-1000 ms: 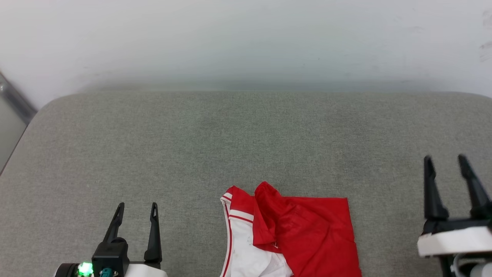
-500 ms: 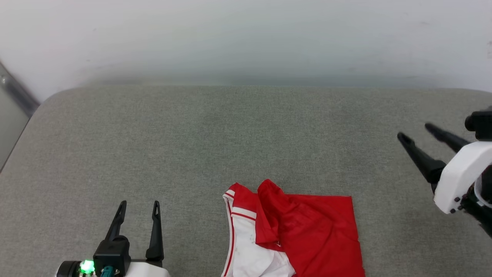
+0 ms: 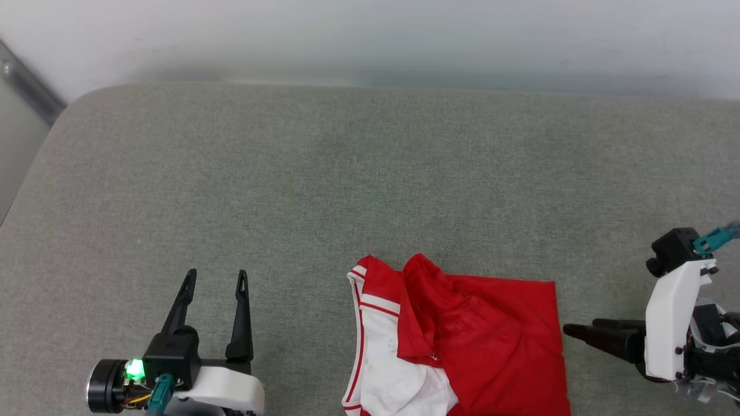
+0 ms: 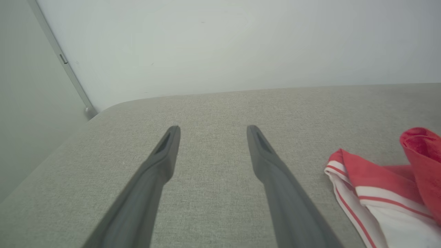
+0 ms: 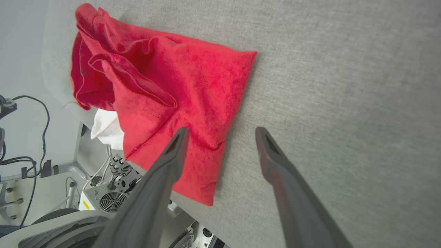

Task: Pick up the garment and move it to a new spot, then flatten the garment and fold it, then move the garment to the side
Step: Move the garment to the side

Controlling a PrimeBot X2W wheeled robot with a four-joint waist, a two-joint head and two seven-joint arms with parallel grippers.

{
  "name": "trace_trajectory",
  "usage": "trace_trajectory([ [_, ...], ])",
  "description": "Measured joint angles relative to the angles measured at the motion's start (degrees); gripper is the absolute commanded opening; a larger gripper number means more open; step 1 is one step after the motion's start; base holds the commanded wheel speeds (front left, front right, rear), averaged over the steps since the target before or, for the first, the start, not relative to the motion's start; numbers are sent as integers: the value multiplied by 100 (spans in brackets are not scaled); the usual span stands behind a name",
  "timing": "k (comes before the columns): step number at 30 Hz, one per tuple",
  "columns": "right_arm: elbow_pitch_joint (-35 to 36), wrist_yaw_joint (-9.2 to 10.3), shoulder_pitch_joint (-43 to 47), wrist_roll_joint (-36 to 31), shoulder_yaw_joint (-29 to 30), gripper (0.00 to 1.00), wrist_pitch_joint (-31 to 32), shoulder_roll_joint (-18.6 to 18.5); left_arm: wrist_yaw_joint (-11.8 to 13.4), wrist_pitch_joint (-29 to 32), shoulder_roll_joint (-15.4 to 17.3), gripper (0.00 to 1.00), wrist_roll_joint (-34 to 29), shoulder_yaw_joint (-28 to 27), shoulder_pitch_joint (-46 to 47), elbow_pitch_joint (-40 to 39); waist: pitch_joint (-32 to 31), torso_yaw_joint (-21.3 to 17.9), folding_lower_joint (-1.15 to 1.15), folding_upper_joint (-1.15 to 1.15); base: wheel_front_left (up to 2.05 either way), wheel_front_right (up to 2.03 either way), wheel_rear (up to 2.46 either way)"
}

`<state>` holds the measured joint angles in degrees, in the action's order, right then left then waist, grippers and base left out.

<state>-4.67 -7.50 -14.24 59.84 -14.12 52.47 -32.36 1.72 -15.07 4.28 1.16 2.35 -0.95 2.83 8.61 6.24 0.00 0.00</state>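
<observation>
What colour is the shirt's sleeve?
The garment has a white sleeve with red stripes; clearest in left wrist view.

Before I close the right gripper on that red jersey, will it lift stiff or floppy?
Probably floppy: the garment lies rumpled in soft folds. Pinched by the right gripper at one edge, it would likely drape and unfold.

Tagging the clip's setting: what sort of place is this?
Probably a robotics lab or test room: a grey padded work surface against a bare white wall, with a fan-vented electronics box and loose cables below its edge.
</observation>
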Motion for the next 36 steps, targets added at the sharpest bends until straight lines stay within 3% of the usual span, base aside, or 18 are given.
trace_trajectory([
  [10,-530,-2,-87,213,-494,100,-236,379,-31,0,-30,100,-9,65,376,-18,573,193,0,0,0,0,0],
  [18,-765,-9,-351,167,-1124,100,-524,420,-57,0,-56,100,-9,118,549,35,822,367,0,0,0,0,0],
  [19,-768,-15,-382,135,-1210,51,-624,382,-57,0,-57,100,-9,121,573,41,831,384,0,0,0,0,0],
  [20,-801,-16,-403,113,-1267,21,-723,367,-57,0,-59,100,-9,127,589,47,836,398,0,0,0,0,0],
  [21,-839,-16,-435,116,-1324,0,-782,350,-56,0,-64,100,-9,130,592,54,831,409,0,0,0,0,0],
  [30,-512,-2,-806,-11,-2260,0,-1492,-142,-21,0,-78,100,-5,113,385,119,480,365,0,0,0,0,0],
  [36,-73,-1,-1261,30,-2700,0,-1697,-637,-1,0,-88,100,10,64,144,96,219,28,0,0,0,0,0],
])
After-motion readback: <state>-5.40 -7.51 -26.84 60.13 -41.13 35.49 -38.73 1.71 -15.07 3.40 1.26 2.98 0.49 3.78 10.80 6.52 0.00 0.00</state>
